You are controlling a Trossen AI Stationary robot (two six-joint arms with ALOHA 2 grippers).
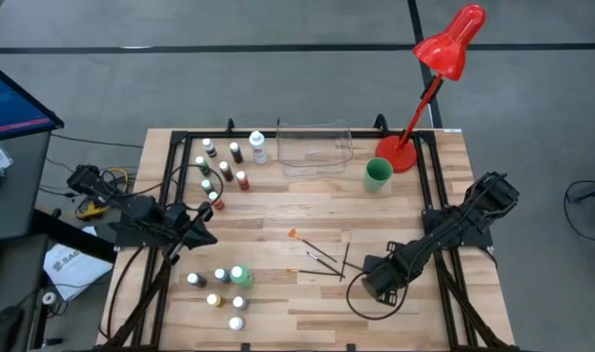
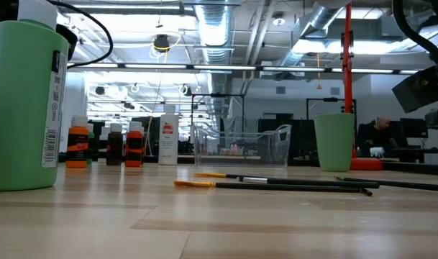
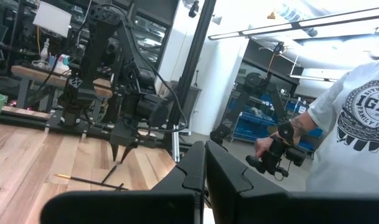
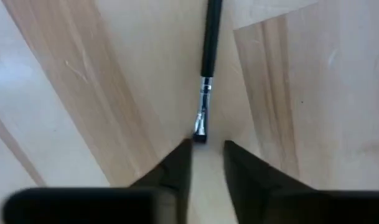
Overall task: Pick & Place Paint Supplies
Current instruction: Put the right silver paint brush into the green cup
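R claw (image 4: 206, 163) low over desk (image 4: 83, 93), fingers narrowly apart w/ dark brush (image 4: 205, 93) tip at the gap, grip unclear; L claw (image 3: 205, 180) shut, empty, at desk's left side.

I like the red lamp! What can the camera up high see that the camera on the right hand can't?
Only the high view shows the red lamp, green cup, clear tray, the little bottles and the left gripper. Only the right wrist view shows a brush's tip close up, lying just ahead of the right gripper. Both show brushes lying on the wooden table.
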